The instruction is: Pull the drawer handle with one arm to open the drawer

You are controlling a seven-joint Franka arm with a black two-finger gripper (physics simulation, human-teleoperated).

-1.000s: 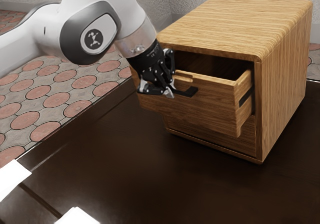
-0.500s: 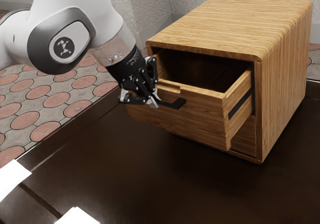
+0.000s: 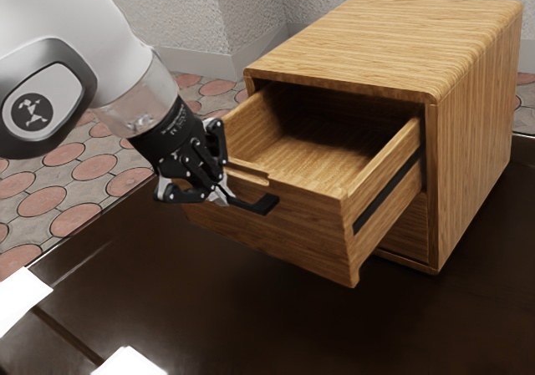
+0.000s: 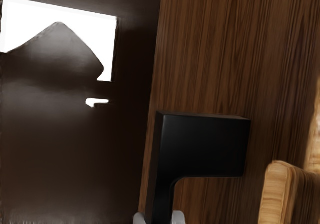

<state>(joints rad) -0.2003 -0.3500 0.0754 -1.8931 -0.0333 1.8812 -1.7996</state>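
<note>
At the exterior view's left of the wooden cabinet point(image 3: 393, 41), the top drawer point(image 3: 292, 225) stands drawn well out over the dark table point(image 3: 209, 308), with its bare inside showing. The gripper point(image 3: 219, 198) is clamped on the black drawer handle point(image 3: 261, 205) at the drawer's front. The pulling step looks nearly complete.

In the wrist view, the drawer handle point(image 4: 200, 144) juts from the drawer front point(image 4: 225, 49). Pale fingertips point(image 4: 141, 217) flank its stem, and white light reflects on the table beyond. The next move calls for at most a short, straight pull along the drawer's line, then a clean release.
</note>
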